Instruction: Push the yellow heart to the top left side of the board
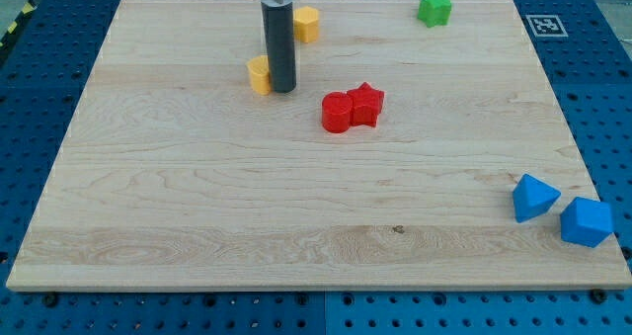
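A yellow block (pixel 259 74), partly hidden behind the rod so its shape is unclear, sits in the upper left-centre of the wooden board (pixel 197 207). My tip (pixel 282 88) stands right against this block's right side. A second yellow block (pixel 307 24), a hexagon and not the heart, lies just up and right of the rod near the board's top edge.
A red cylinder-like block (pixel 337 113) and a red star (pixel 366 104) touch each other right of my tip. A green star (pixel 433 8) sits at the top edge. Two blue blocks (pixel 533 197) (pixel 586 221) lie at the bottom right corner.
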You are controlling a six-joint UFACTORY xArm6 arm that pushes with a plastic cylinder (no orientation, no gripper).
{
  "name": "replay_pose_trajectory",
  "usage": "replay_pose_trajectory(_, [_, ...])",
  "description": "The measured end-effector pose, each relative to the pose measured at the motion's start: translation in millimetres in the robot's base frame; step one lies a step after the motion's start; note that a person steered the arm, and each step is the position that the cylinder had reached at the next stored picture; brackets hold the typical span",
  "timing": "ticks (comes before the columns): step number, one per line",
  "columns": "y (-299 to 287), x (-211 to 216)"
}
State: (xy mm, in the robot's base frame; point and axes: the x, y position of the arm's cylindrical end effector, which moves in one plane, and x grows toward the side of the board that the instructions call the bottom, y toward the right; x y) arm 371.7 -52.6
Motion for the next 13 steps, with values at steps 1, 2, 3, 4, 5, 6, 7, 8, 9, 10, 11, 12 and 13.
replay_pose_trajectory(1, [-24.7,0.0])
replay_pose_trajectory(2, [-55.2,0.0])
replay_pose_trajectory(3, [-64.4,-10.5])
replay_pose_trajectory(4, [-63.8,-35.2])
replay_pose_trajectory(5, [-63.5,-50.9])
replay_pose_trajectory(6, [-58.8,-59.3])
replay_pose_trajectory(7, [-56.1,-63.1])
replay_pose_trajectory(8, [-56.1,-72.4])
replay_pose_trajectory(9, [-56.1,-92.5])
replay_pose_trajectory(10, [-59.0,-103.9])
replay_pose_trajectory(11, [-69.7,-107.3])
replay_pose_trajectory(12, [-91.5,-107.3])
replay_pose_trajectory(13, [-120.1,-111.2])
